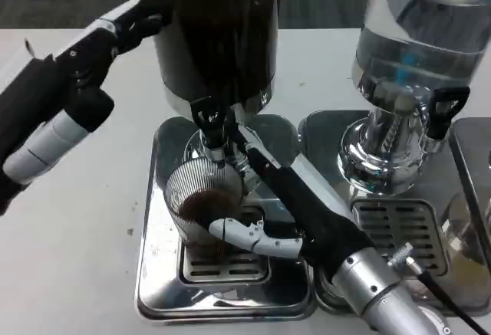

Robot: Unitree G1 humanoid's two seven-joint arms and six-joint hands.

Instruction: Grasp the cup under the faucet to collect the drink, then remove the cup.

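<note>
- Right hand, white and black at the end of a silver forearm, reaches in from the lower right and holds its fingers spread beside the clear ribbed plastic cup, one of them at its near side, without gripping it
- One long black-and-white finger runs up past the cup's right edge to the black tap handle of the faucet; whether it presses the handle I cannot tell
- Clear ribbed plastic cup sits directly under the chrome faucet, tilted a little towards the camera, with dark brown drink showing in its bottom
- It stands over the slotted grille of the shiny steel drip tray, which rests on the white table
- Left hand is raised at the upper left, beside the tall dark-filled drink dispenser; its dark fingers lie against the dispenser's side, holding nothing that can be made out, and how far they are spread I cannot tell
- A second dispenser of clear liquid stands to the right on its own chrome base and drip tray, with a black tap handle
</note>
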